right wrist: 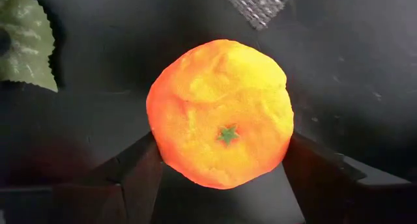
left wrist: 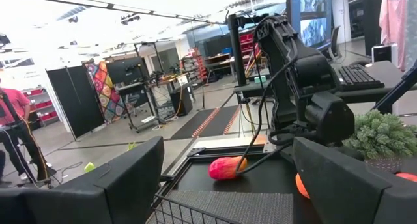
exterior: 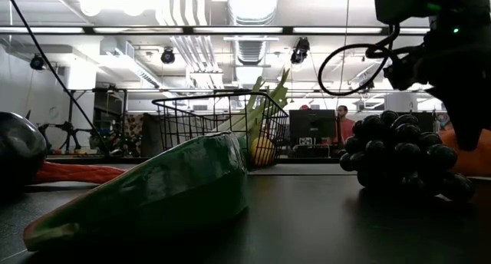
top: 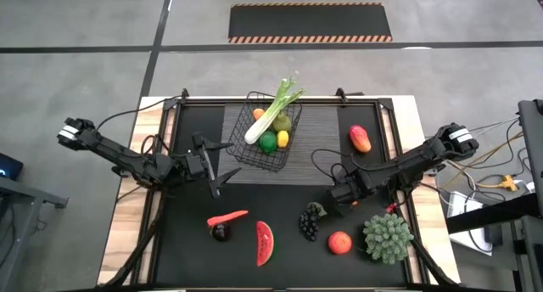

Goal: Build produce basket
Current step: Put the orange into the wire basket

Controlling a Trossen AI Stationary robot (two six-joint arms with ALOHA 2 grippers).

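Currently right gripper (right wrist: 221,165) pinches an orange (right wrist: 220,112) for the basket (top: 265,131); left gripper (top: 222,178) waits spread beside it

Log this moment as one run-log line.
right gripper: shut on orange, near grapes | left gripper: open, beside basket | basket: leek, lime, lemon

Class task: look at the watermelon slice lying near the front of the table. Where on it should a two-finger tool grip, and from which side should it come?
Probably from above, across the narrow width at the middle of the watermelon slice. In the high view it lies as a long, thin wedge, so the fingers should straddle the short axis, one on the green rind side and one on the red side. The chili and grapes lie apart from it, leaving room.
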